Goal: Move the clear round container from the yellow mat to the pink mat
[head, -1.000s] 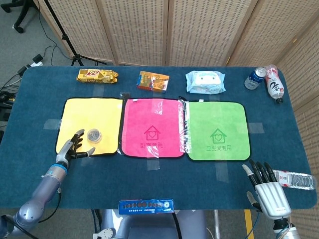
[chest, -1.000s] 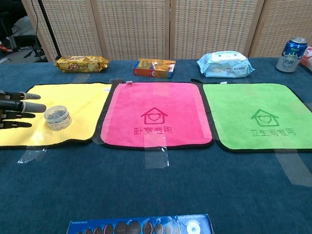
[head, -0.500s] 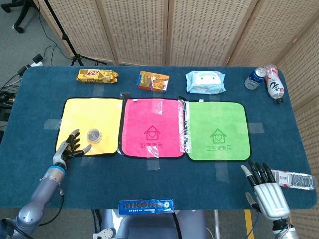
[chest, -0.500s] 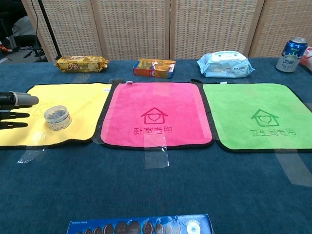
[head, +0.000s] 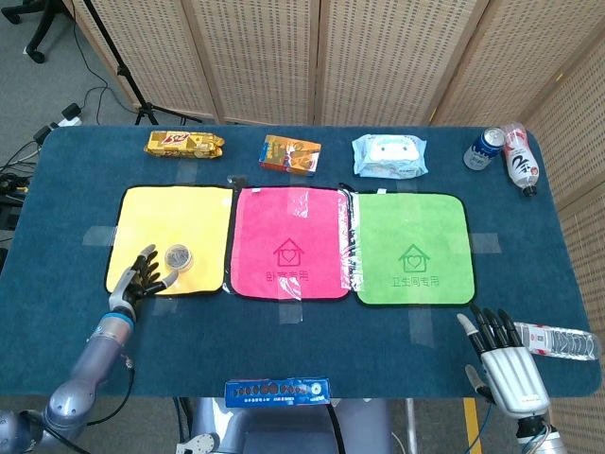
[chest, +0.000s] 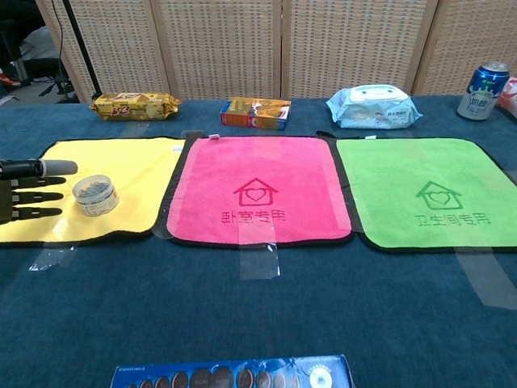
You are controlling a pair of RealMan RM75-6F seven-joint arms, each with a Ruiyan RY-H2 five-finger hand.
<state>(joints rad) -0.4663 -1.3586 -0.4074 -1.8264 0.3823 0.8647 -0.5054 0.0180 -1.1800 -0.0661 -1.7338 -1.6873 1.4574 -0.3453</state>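
Observation:
The clear round container [head: 177, 257] [chest: 94, 195] sits on the yellow mat [head: 170, 213] [chest: 137, 162], near that mat's middle. My left hand [head: 142, 274] [chest: 32, 190] lies just left of it with its fingers spread toward the container, a small gap between them, holding nothing. The pink mat [head: 288, 241] [chest: 258, 190] lies directly right of the yellow one, with nothing on it. My right hand [head: 501, 357] rests open at the table's front right, far from both mats.
A green mat [head: 413, 248] lies right of the pink one. Snack packs [head: 184, 144], a small box [head: 290, 155], a wipes pack [head: 388, 155], a can [head: 484, 148] and a bottle [head: 519, 157] line the far edge. A blue tray [head: 277, 391] sits at the front; a bottle [head: 562, 342] lies beside my right hand.
My left hand drew back to the left, then came right again toward the container. The container and my right hand have not moved.

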